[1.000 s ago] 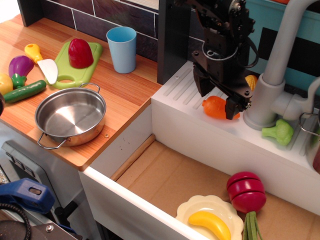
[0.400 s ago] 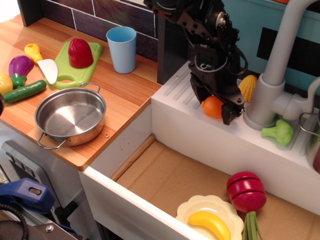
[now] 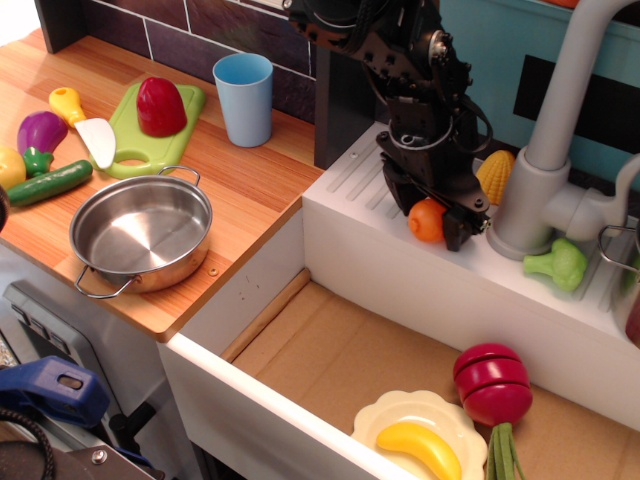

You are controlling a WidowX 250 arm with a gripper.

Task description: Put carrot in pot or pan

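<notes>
The orange toy carrot (image 3: pixel 427 220) is between the black fingers of my gripper (image 3: pixel 428 214), just above the white ledge behind the sink. The jaws are closed on it from both sides. The shiny steel pan (image 3: pixel 140 236) with two loop handles sits empty on the wooden counter, far to the left of the gripper and lower in the frame.
A yellow corn cob (image 3: pixel 496 176) and the grey faucet (image 3: pixel 560 130) stand right of the gripper. A blue cup (image 3: pixel 244 98) and a green cutting board (image 3: pixel 150 130) with a red piece lie behind the pan. The sink holds a plate with a banana (image 3: pixel 420 445) and a red fruit (image 3: pixel 493 384).
The gripper moved down and closed on the carrot, which has turned end-on and shifted slightly left with it.
</notes>
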